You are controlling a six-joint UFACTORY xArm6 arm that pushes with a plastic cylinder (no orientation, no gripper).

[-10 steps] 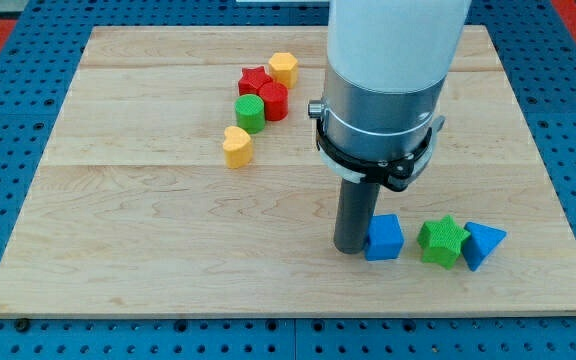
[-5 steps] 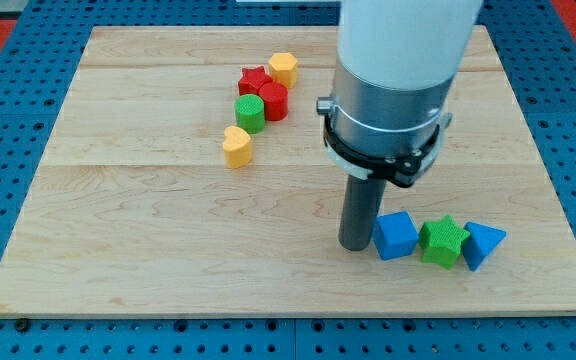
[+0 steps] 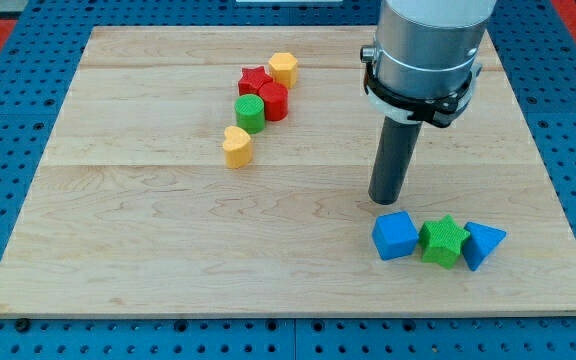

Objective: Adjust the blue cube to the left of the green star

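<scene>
blue cube [image 3: 396, 235] skewed, touching green star [image 3: 443, 241]

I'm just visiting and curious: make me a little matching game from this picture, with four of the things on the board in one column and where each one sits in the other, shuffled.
Things:
1. blue cube
2. green star
3. my tip
4. yellow block

Places:
A. nearest the view's top, beside the red blocks
B. between two blue blocks
C. just above the blue cube, apart from it
D. against the green star's left side

Pairs: 1-D, 2-B, 3-C, 4-A
</scene>
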